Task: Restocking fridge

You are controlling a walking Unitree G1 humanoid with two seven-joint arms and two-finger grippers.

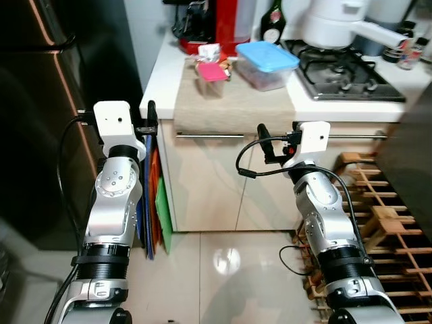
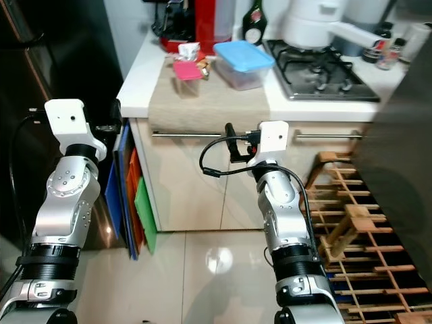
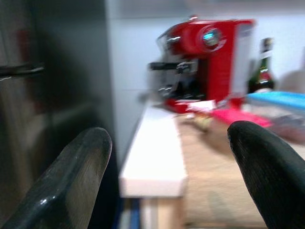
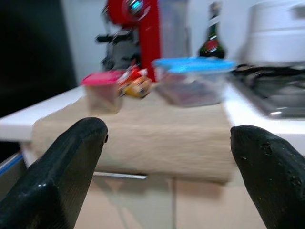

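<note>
A small pink-lidded container and a larger blue-lidded container stand on a beige cloth on the white counter. The dark fridge is at my left, its door closed. My left gripper is raised beside the counter's left corner, between fridge and cabinet; its fingers are open and hold nothing. In front of and a little above the cloth's front edge, my right gripper is held up before the cabinet. Its fingers are open and face the two containers.
A red coffee machine, a dark bottle, a white pot and a gas hob fill the counter's back. Coloured boards lean between fridge and cabinet. A wooden rack stands at the right.
</note>
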